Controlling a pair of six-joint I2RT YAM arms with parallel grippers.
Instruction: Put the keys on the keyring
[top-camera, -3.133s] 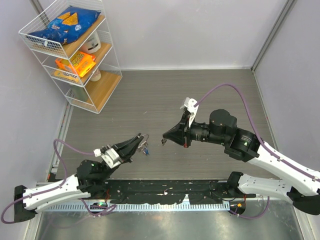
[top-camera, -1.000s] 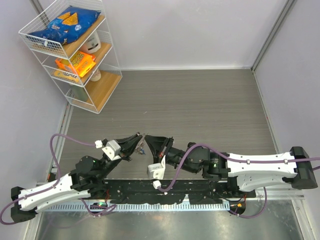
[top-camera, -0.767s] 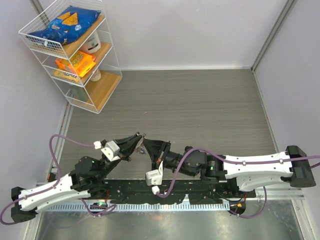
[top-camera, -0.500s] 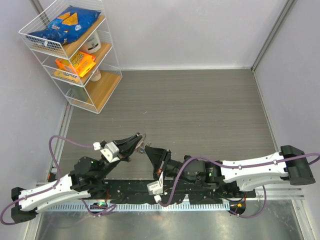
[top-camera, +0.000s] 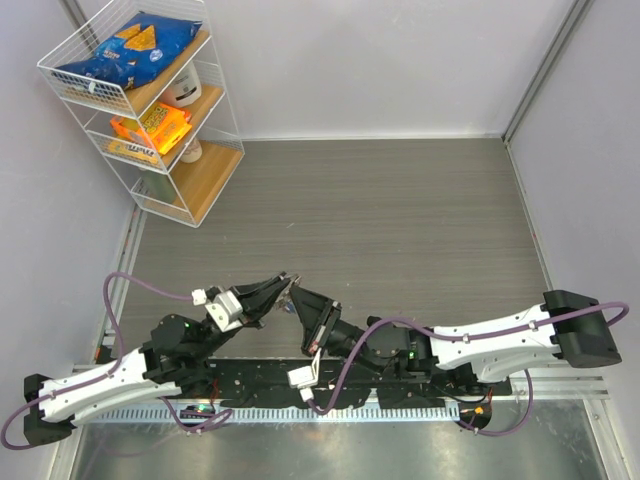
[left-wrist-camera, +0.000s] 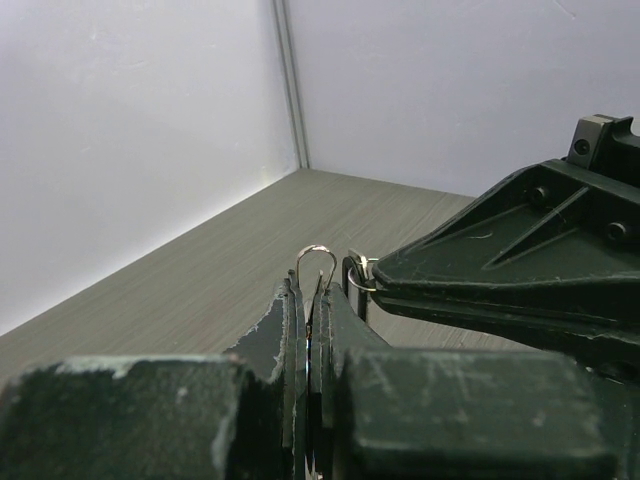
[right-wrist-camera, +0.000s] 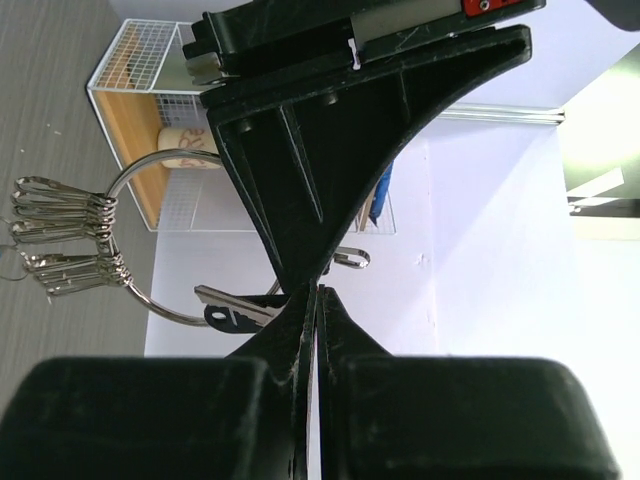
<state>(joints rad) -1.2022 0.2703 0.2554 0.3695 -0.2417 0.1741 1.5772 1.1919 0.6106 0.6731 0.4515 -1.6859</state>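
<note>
Low in the top view, my left gripper (top-camera: 283, 287) and right gripper (top-camera: 298, 299) meet tip to tip well above the table. The left gripper (left-wrist-camera: 311, 290) is shut on the keyring; a thin wire loop (left-wrist-camera: 316, 262) pokes out above its fingertips. In the right wrist view the keyring (right-wrist-camera: 128, 182) curves out from behind the left gripper, with several silvery keys (right-wrist-camera: 62, 240) bunched on it. The right gripper (right-wrist-camera: 316, 292) is shut on a key (right-wrist-camera: 235, 305) with a dark head, which sticks out beside its tips. The grip points are hidden by the fingers.
A white wire shelf rack (top-camera: 140, 100) with snack bags stands at the back left, against the wall. Grey walls close the table on three sides. A black rail (top-camera: 330, 385) with the arm bases runs along the near edge.
The right arm has swung from mid-table down and left, bringing its gripper tip against the left gripper's tip. In the last second its elbow shifted slightly left; the left gripper shifted slightly right.
</note>
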